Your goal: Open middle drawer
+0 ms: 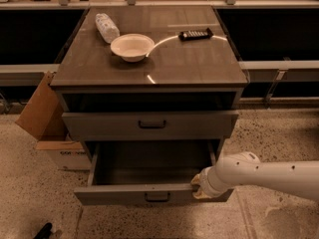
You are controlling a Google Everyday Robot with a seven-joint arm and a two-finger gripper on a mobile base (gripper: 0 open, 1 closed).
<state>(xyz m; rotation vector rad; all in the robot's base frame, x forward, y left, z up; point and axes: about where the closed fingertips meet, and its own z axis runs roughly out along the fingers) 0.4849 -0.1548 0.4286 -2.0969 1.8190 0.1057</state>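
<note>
The middle drawer (124,194) is pulled well out of the grey cabinet, and its dark inside shows. Its low grey front carries a small dark bar handle (157,197) at the centre. My gripper (199,185) is at the right end of the drawer's front, at its top edge, at the tip of my white arm (264,176), which reaches in from the right. The taller-fronted drawer (149,125) above it is shut. The lowest drawer is hidden under the open one.
On the cabinet top (189,59) are a white bowl (132,46), a lying plastic bottle (106,27) and a dark remote-like bar (196,34). An open cardboard box (45,118) stands at the cabinet's left on the speckled floor. Dark shelving runs behind.
</note>
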